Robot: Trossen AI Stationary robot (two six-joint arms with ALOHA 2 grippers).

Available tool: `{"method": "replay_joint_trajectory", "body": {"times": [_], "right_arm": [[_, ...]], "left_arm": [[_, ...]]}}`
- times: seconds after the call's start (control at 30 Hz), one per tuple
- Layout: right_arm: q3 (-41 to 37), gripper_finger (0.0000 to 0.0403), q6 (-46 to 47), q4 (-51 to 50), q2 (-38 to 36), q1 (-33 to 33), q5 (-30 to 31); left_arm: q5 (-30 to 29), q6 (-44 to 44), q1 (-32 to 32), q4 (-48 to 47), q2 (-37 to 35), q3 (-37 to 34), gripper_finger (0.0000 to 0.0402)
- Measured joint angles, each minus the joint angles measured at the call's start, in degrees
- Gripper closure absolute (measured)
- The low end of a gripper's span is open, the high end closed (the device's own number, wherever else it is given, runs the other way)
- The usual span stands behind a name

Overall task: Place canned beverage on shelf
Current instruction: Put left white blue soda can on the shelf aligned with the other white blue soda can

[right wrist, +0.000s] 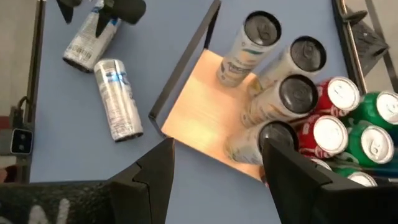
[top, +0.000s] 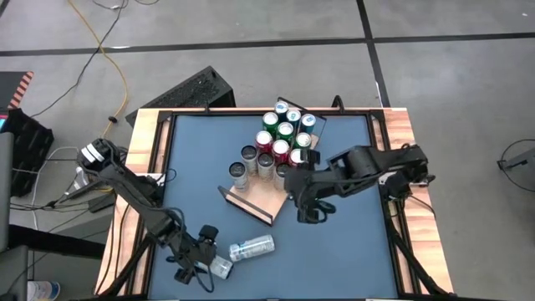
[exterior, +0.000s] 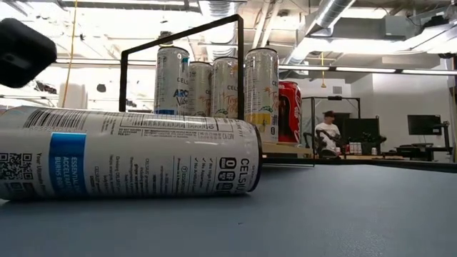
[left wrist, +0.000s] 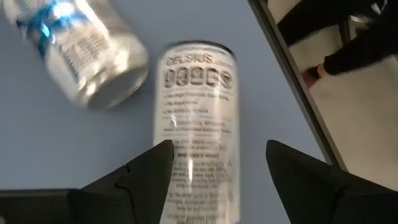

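Blue tabletop (top: pixel 351 242) w/ wooden rim. Light-wood shelf (right wrist: pixel 205 118) sits mid-table, black wire rail, front part bare; silver, red & green cans (top: pixel 280 138) stand packed on its far part. Right gripper (top: pixel 308 209) just beside shelf's near edge, fingers apart, nothing held. Left gripper (top: pixel 196 266) at near-left corner, fingers spread wide, empty, over a white Celsius can (left wrist: pixel 198 124) lying on its side. 2nd silver/blue can (top: pixel 252 247) lies next to it.

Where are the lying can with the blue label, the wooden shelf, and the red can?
lying can (exterior: pixel 128 153), low view, middle of its side.
wooden shelf (right wrist: pixel 202 118), right wrist view, bare board.
red can (exterior: pixel 290 111), low view, its side.
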Motion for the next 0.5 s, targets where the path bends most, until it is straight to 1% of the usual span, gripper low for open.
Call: {"method": "replay_joint_trajectory", "body": {"times": [0.1, 0.17, 0.27, 0.33, 0.5], "right_arm": [[0.1, 0.0176, 0.0, 0.0, 1.1, 0.2, -0.2], [0.1, 0.0176, 0.0, 0.3, 1.9, 0.4, -1.0], [0.0, 0.0176, 0.0, 0.9, 2.6, 0.1, -2.2], [0.0, 0.0176, -0.1, 0.8, 2.9, 0.4, -2.5], [0.1, 0.0176, -0.4, 0.9, 3.1, 0.2, -2.6]], "left_arm": [[0.2, 1.7, 0.0, 1.2, 4.0, 1.9, 0.0154], [0.5, 2.0, 0.1, -1.2, 7.3, 3.6, 0.0154], [3.6, 3.1, 0.1, -3.5, 11.2, 5.7, 0.0154], [5.6, 3.4, 0.2, -3.0, 12.2, 6.1, 0.0154], [6.9, 1.5, 0.3, -3.2, 12.3, 6.1, 0.0155]]}}
